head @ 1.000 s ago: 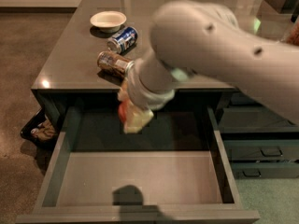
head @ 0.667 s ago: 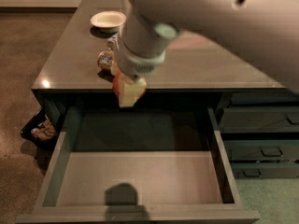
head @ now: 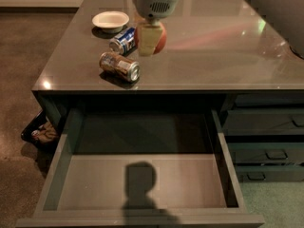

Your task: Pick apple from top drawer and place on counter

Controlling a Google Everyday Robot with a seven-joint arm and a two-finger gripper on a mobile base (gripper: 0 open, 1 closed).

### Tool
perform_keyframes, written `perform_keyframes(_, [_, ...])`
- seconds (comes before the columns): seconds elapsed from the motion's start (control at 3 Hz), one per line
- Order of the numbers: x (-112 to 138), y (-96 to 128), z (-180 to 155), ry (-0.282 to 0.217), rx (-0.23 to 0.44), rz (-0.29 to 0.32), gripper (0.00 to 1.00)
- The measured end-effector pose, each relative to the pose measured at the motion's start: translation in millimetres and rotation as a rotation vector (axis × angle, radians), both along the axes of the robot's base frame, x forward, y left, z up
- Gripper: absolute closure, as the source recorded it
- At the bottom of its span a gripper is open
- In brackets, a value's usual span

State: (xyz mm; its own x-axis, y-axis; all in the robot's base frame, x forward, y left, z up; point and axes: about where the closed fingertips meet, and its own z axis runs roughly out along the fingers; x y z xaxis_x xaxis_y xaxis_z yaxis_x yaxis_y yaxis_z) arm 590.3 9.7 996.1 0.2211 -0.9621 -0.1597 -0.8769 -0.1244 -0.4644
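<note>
The top drawer (head: 199, 184) stands pulled wide open nearest the camera, its flat grey floor carrying only a dark shadow (head: 139, 180). Behind it on the tabletop (head: 213, 56), a brownish can (head: 119, 66) lies on its side near the front edge, and a blue can (head: 122, 39) lies just beyond it. Right beside the blue can hangs the gripper (head: 150, 44), reaching down from the top of the view. Its jaws are closed on the apple (head: 162, 39), with one pale finger (head: 147, 38) across the fruit's front and red skin bulging out to the right of it. The apple is high over the glossy tabletop, well back from the drawer. A white bowl (head: 110, 20) sits farther back, to the left. A moment earlier the gripper held the apple at the tabletop's front edge, just above the back of the drawer. Now it is deeper over the tabletop, past the brownish can, with the same grip.
</note>
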Motion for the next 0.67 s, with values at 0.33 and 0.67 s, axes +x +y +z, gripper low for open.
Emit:
perform_keyframes(0.33, [0.0,0.0,0.0,0.000,0.000,0.000,1.00])
perform_keyframes(0.67, [3.9,-27.9,10.6,-0.038,-0.002,-0.067,1.00])
